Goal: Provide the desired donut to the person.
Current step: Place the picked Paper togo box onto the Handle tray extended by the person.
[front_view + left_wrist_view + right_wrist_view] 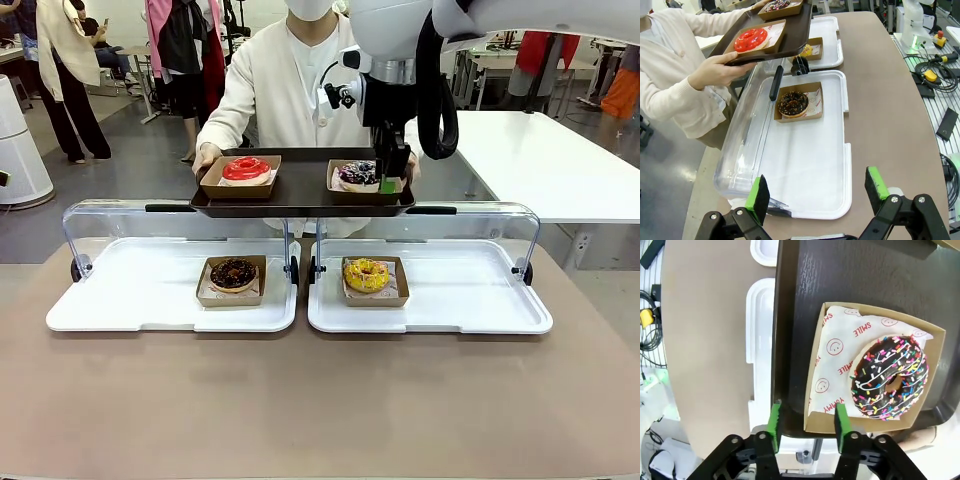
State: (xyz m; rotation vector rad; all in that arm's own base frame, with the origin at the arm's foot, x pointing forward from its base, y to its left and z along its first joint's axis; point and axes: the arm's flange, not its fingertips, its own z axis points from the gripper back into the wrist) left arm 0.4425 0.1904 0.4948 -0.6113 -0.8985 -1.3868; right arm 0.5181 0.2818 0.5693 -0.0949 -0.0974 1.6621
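Both jaws stand released, the right beside the sprinkled donut (890, 377) on the person's (290, 85) tray (300, 200).

Behind two lidded display trays (150, 310) on the worktop (320, 410), the person (290, 80) holds a serving tray (300, 200) bearing two boxed donuts (247, 169); each display tray holds one.

Four boxed donuts (247, 169), two white trays (150, 290), one dark tray (300, 200)
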